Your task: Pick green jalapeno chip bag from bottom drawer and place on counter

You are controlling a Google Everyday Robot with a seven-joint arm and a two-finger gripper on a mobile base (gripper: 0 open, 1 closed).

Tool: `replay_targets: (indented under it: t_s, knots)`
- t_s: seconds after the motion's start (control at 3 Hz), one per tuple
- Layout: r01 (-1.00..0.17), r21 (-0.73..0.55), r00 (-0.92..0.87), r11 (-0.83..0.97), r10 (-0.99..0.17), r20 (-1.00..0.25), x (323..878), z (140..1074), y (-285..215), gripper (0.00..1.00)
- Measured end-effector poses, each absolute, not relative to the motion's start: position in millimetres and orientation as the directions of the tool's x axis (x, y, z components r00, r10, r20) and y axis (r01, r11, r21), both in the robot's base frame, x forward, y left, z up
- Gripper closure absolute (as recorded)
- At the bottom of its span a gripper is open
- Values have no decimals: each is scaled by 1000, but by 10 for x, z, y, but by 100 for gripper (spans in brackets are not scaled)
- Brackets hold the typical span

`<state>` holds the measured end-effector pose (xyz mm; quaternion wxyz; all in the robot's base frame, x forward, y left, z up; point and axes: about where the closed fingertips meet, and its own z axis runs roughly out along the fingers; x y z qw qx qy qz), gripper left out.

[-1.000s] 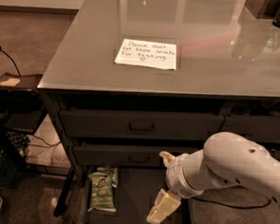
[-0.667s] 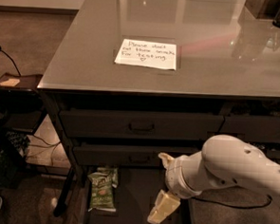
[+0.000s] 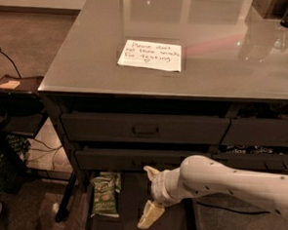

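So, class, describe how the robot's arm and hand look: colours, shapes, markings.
The arm is a smooth, rounded white shell with small dark specks. Its hand, over the dark grey bottom drawer, has two pale cream, tapered fingers. No cables show.

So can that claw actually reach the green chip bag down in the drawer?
Probably yes. The open claw hangs over the bottom drawer, just beside the green jalapeno chip bag, with only bare drawer floor between them.
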<state>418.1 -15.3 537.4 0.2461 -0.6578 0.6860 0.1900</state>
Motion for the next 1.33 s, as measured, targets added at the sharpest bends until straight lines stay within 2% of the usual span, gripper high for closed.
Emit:
replay_targets:
  t_s: [0.33,0.67,1.33]
  knots:
    - [-993,-103,19,55,-795,-606,4369,4831,183,0]
    - [-993,-102,19,54,-796,-606,4366,4830,184,0]
    - [-992,-127,57,26,-789,-611,4552,4191,250,0]
